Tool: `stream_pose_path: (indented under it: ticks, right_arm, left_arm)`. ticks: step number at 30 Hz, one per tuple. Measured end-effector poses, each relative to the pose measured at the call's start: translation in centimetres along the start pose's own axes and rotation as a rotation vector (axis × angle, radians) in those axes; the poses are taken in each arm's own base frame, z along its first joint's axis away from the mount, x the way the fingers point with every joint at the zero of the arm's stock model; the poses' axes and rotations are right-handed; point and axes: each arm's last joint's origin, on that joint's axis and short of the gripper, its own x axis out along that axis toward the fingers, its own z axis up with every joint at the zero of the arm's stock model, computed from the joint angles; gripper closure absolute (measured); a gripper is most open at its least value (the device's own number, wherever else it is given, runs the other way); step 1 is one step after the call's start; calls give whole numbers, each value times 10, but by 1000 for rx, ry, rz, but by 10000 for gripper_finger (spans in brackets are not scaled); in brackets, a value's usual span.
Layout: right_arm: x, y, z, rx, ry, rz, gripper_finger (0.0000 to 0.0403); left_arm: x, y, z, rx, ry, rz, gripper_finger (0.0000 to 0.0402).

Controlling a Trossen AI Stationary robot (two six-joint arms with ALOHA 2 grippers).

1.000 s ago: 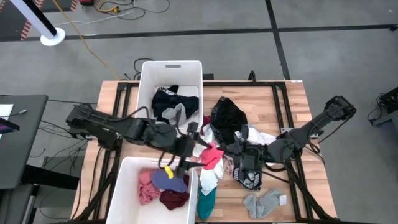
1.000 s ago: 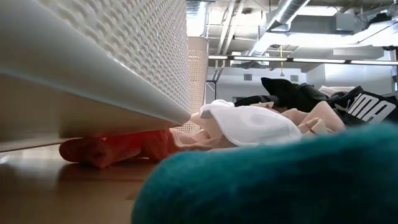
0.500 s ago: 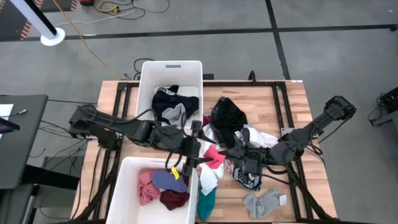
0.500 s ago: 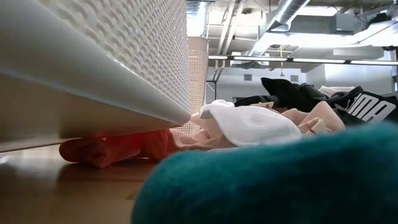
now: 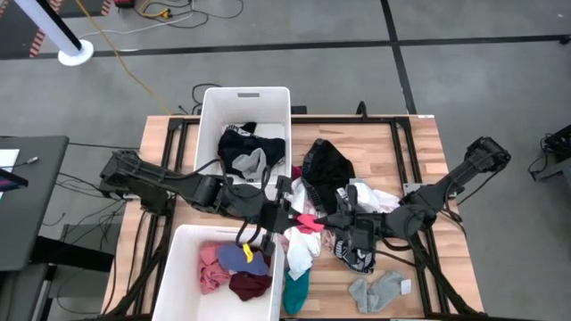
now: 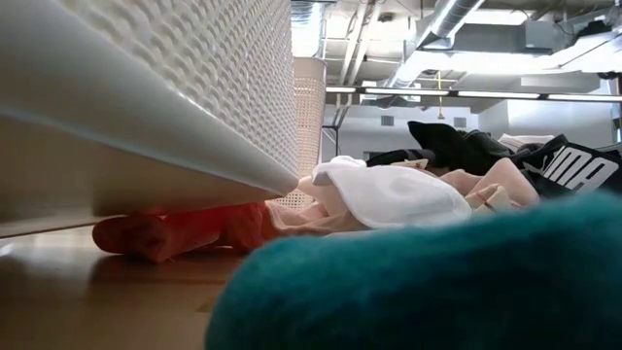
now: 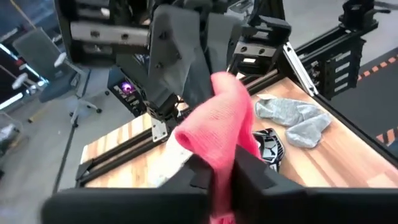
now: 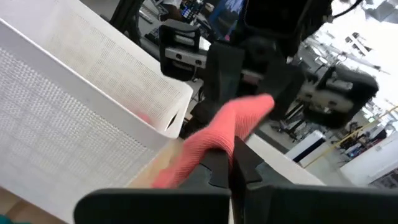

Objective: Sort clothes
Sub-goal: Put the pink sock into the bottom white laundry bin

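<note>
A pink garment (image 5: 308,220) hangs above the table's middle, between my two grippers. My left gripper (image 5: 291,218) reaches in from the left and is shut on one end of it. My right gripper (image 5: 332,219) reaches in from the right and is shut on the other end. More clothes lie under and around them: a black piece (image 5: 326,165), a white one (image 5: 376,198), a black-and-white printed one (image 5: 358,256), grey socks (image 5: 378,290) and a teal piece (image 5: 296,287). The low view shows neither gripper. My left gripper pinches one end of the pink garment (image 7: 224,167) between its two fingers, coming nearly level from the table's left. The garment is clear of the table and runs on to the other gripper. My right gripper pinches the garment's other end (image 8: 211,148) between its two fingers, coming nearly level from the table's right. The cloth stretches away from it (image 8: 249,112) to the left gripper.
A white bin (image 5: 212,111) at the far side holds black and grey clothes. A second white bin (image 5: 174,267) at the near left holds pink, blue and maroon ones. In the low view the near bin's wall (image 6: 146,97) and a teal cloth (image 6: 437,282) fill the foreground.
My left gripper has moved toward the table's right, up to the pink garment, rolled a little and shut on it. The garment, which hung loose from my right gripper, is now held at both ends between the two grippers.
</note>
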Motion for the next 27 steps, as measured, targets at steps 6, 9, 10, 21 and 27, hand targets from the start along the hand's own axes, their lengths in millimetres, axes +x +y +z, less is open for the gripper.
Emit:
stream_pose_path:
  ticks: [6,9,10,21,27]
  right_arm:
    - [1,0,-4,49,30,7,366]
    - [1,1,-5,50,41,9,346]
    - [1,1,-6,50,47,12,340]
    - [0,7,-16,103,145,52,250]
    - [-1,8,-20,131,175,59,210]
  left_arm:
    - [-8,-3,9,49,16,1,394]
    - [-15,-3,14,76,58,27,397]
    - [-17,-3,15,82,74,26,397]
    - [-58,-17,33,120,261,44,399]
    - [-76,-31,34,109,337,5,400]
